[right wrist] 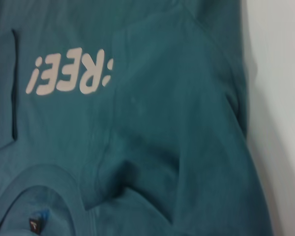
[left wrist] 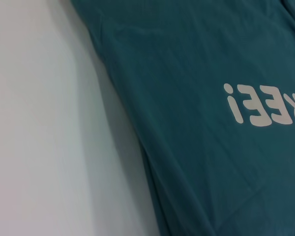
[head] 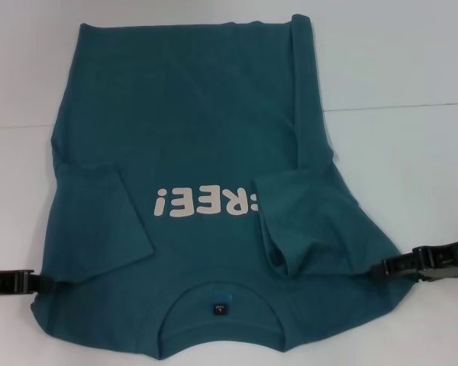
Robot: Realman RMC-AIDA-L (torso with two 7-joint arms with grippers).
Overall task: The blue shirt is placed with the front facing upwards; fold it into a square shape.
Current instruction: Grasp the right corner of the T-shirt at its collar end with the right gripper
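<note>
The blue shirt (head: 206, 130) lies front up on the white table (head: 412, 69), collar and dark inner label (head: 220, 309) nearest me, hem at the far side. Both sleeves are folded inward over the chest; the right one covers part of the off-white print (head: 206, 204). My left gripper (head: 46, 284) is at the shirt's left shoulder edge, shut on the cloth. My right gripper (head: 385, 268) is at the right shoulder, still open. The shirt fills only part of the left wrist view (left wrist: 196, 147) and the right wrist view (right wrist: 162, 123); neither shows its own fingers.
White tabletop lies bare to the left (left wrist: 39, 123) and right (right wrist: 285, 98) of the shirt. A seam line in the table runs across behind it (head: 397, 105). The shirt's near edge reaches the bottom of the head view.
</note>
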